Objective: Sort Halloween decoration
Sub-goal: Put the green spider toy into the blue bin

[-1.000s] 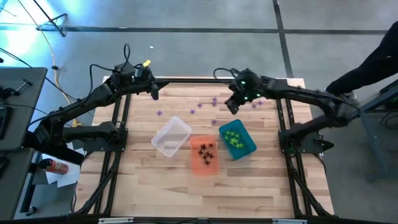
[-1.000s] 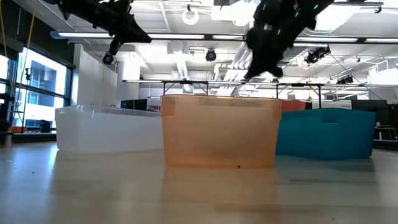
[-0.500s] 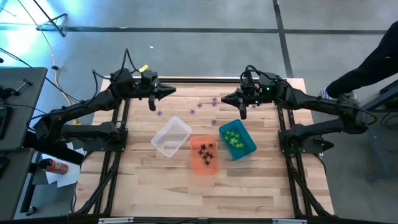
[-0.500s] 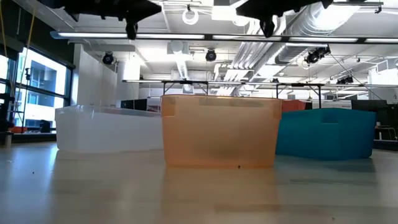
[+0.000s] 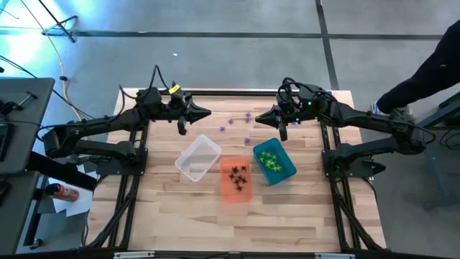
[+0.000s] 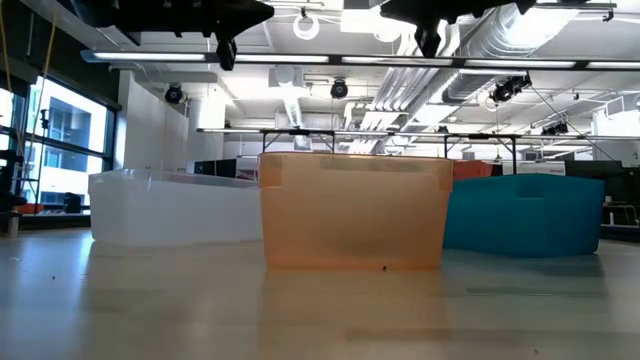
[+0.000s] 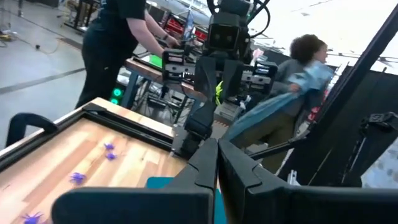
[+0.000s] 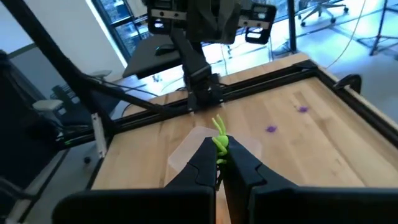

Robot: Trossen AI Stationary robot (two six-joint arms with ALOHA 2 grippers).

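Note:
My right gripper (image 8: 219, 163) hovers level above the far part of the table (image 5: 260, 115), pointing left, shut on a bright green spider (image 8: 219, 142). My left gripper (image 7: 217, 163) faces it from the left (image 5: 207, 112), level and shut, with nothing showing between its fingers. A few purple spiders (image 5: 231, 121) lie on the wood between and below the two grippers, and show again in the wrist views (image 7: 109, 147) (image 8: 302, 109). More green spiders (image 5: 270, 160) lie in the teal bin (image 5: 286, 171), and black ones (image 5: 238, 174) in the orange bin (image 5: 231, 193). My right gripper pinches the green spider by its body (image 8: 219, 149) between its two fingertips. The legs stick out past the tips. The fingers lie level, coming from the table's right, and the spider is lifted clear above the table.
The clear bin (image 5: 198, 158), orange bin and teal bin stand in a row mid-table and fill the low view (image 6: 355, 210). Bare wood lies toward the near edge. A person stands beyond the table's right side (image 5: 431, 65), and people (image 7: 124, 43) show behind the right arm.
My right gripper has tipped up from pointing down over the far right of the table to level, pointing left, and has risen. My left gripper has also levelled out and travelled toward the table's right, closing on the right gripper.

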